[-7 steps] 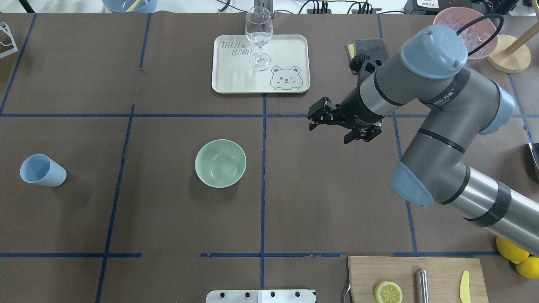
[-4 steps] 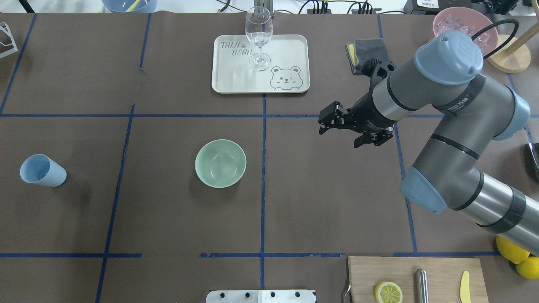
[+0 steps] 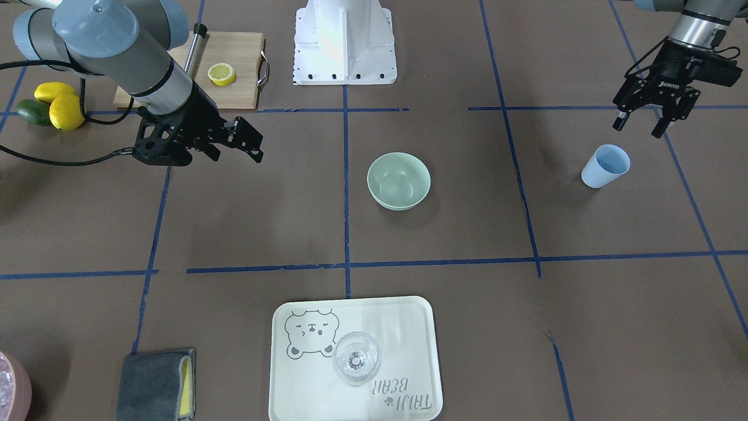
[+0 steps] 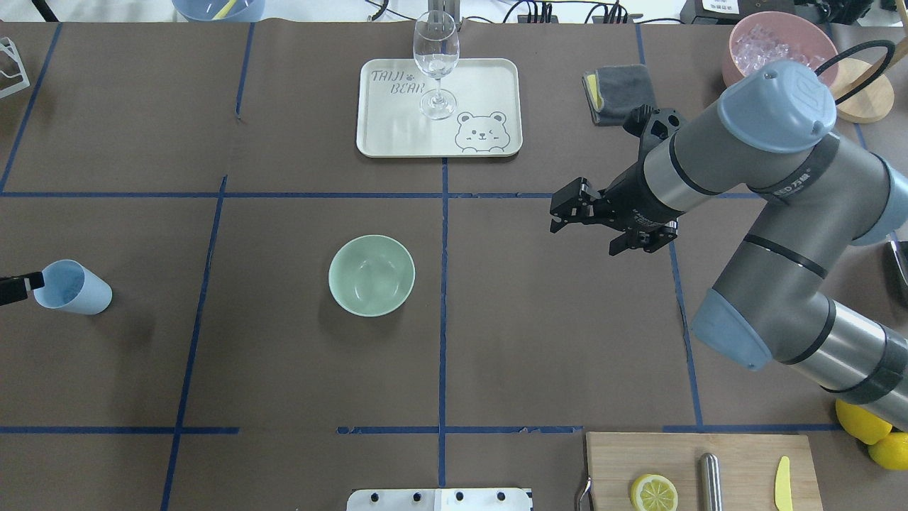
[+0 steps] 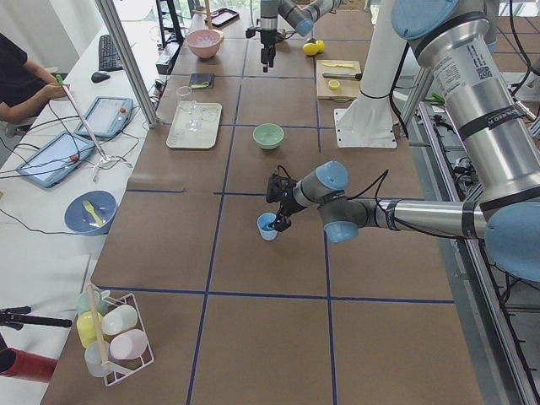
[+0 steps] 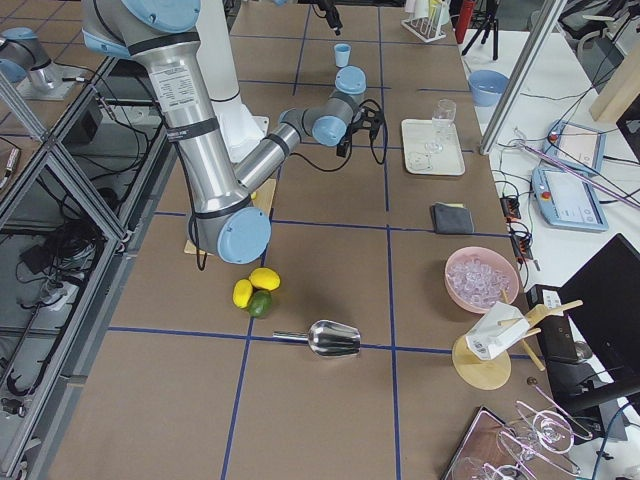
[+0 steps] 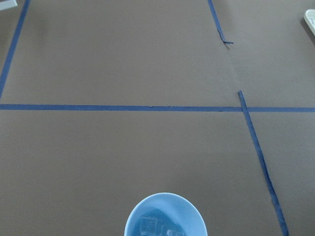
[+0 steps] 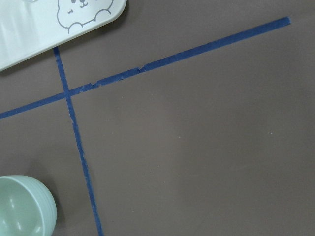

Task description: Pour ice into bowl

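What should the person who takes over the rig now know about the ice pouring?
Left gripper: open, empty, by the light blue cup, not closed on it.
Right gripper: open, empty, in the air on the robot's right of the bowl.
Ice: in the cup, which stands upright on the robot's left.
Done: nothing poured; the bowl is empty.
Left to do: grasp the cup, carry it to the bowl, tip the ice in.
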Controlling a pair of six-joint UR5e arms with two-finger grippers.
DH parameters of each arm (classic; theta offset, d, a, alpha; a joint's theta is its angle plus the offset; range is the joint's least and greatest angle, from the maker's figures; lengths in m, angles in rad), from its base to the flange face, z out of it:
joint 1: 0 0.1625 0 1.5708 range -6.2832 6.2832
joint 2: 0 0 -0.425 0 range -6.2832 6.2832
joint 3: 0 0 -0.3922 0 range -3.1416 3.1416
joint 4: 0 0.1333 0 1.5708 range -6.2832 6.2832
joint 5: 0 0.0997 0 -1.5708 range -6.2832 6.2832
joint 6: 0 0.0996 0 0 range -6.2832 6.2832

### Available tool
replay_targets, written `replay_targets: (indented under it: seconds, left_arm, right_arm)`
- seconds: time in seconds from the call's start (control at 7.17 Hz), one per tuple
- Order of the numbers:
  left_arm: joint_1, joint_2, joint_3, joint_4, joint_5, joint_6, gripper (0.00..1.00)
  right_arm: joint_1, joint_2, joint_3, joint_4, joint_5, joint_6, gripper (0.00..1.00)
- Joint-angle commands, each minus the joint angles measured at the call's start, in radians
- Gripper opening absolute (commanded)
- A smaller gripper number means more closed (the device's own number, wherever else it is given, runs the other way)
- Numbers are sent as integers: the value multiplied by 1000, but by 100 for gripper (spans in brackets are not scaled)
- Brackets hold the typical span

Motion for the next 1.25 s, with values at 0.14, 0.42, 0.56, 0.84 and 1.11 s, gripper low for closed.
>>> replay_targets:
  seconds: [0.14,0.42,0.56,0.84,1.11]
  left_arm:
    - [219,62,-4,-1,324,-129,100]
    - [371,62,-1,13,530,-247,100]
    - [432,63,0,19,659,-247,100]
    - [489,62,2,22,731,-247,100]
    - [558,57,23,96,841,-253,100]
  right_arm:
    - [8,1,6,-2,-7,0,100]
    - [9,11,9,-2,-2,0,100]
    - [9,12,9,-2,-4,0,100]
    - [9,14,17,-2,-4,0,100]
    - [9,12,17,-2,-13,0,100]
